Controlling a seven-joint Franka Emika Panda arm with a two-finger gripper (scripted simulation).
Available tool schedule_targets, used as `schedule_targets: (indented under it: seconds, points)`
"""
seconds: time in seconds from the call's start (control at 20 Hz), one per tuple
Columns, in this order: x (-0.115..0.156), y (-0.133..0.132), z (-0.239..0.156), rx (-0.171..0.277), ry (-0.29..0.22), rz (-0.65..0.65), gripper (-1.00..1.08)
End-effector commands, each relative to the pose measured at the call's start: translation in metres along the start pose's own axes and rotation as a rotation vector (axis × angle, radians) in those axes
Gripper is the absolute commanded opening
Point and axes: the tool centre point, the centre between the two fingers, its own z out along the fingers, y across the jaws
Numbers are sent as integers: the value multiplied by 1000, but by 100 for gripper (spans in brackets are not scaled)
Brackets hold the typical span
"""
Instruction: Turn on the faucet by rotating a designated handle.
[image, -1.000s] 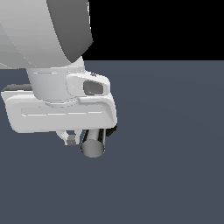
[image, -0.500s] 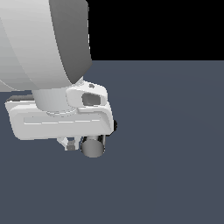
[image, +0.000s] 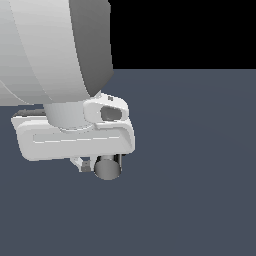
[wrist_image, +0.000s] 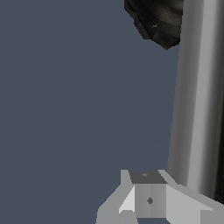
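Note:
The faucet is mostly hidden under my white hand in the exterior view; only a sliver of its black elbow (image: 120, 161) shows. The handle (image: 107, 168) pokes out below the hand as a silver-grey bar with its flat round end facing the camera. My gripper (image: 84, 165) sits just on the exterior view's left of that end, fingers together, with nothing between them. In the wrist view the handle (wrist_image: 197, 87) runs as a long shiny bar right beside the gripper (wrist_image: 148, 194), and the faucet's black lobed base (wrist_image: 157, 22) lies at its far end.
The big white arm link (image: 50, 50) fills the upper part of the exterior view on its left side. A plain dark blue-grey floor (image: 200, 175) lies all around the faucet.
My hand has sunk a little and levelled out over the faucet, and the arm link has swung further into view. The handle's end stays at about the same spot.

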Motion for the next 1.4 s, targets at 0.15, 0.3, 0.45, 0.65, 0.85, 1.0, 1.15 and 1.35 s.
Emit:
schedule_targets:
  seconds: [0.15, 0.3, 0.45, 0.65, 0.85, 1.0, 1.15, 1.35]
  points:
    - [3, 32, 0, 0, 1, 17, -100]
    - [4, 46, 0, 0, 1, 17, -100]
    - [4, 60, 0, 0, 1, 17, -100]
    - [5, 79, 0, 0, 1, 17, -100]
    - [6, 97, 0, 0, 1, 18, -100]
    - [7, 111, 0, 0, 1, 18, -100]
    - [8, 125, 0, 0, 1, 18, -100]
    - [9, 144, 0, 0, 1, 18, -100]
